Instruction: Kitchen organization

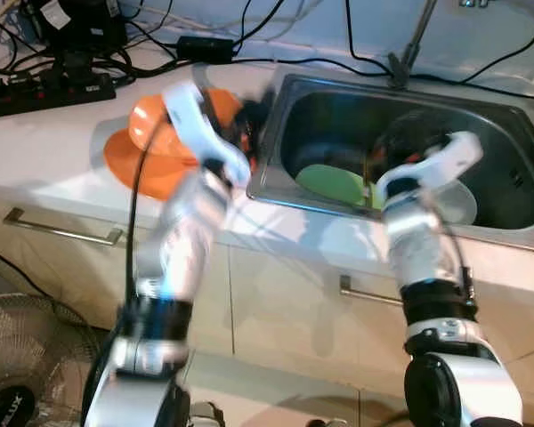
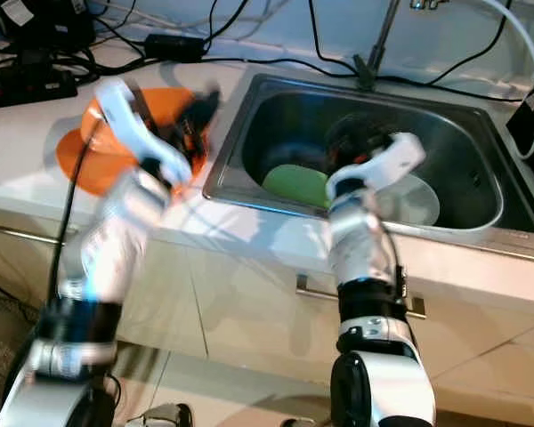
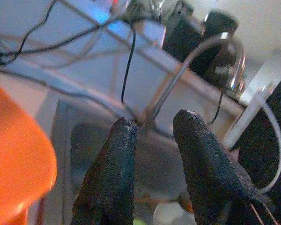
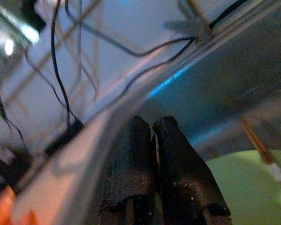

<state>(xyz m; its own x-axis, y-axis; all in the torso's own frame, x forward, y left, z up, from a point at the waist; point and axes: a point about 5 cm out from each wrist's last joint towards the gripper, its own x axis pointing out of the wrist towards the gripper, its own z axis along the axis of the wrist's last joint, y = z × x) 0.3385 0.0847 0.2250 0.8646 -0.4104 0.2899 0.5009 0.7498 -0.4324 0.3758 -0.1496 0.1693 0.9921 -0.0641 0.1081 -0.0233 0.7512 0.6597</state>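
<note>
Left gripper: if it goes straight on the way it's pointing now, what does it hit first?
Likely the faucet stem at the back of the sink. The left gripper, fingers open, points across the basin toward it. Depth is unclear, so the basin's back wall might come first.

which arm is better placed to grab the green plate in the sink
Right. The right gripper hangs inside the sink just beside the green plate, jaws shut. The left gripper, jaws open, hovers over the counter by the orange bowls.
</note>
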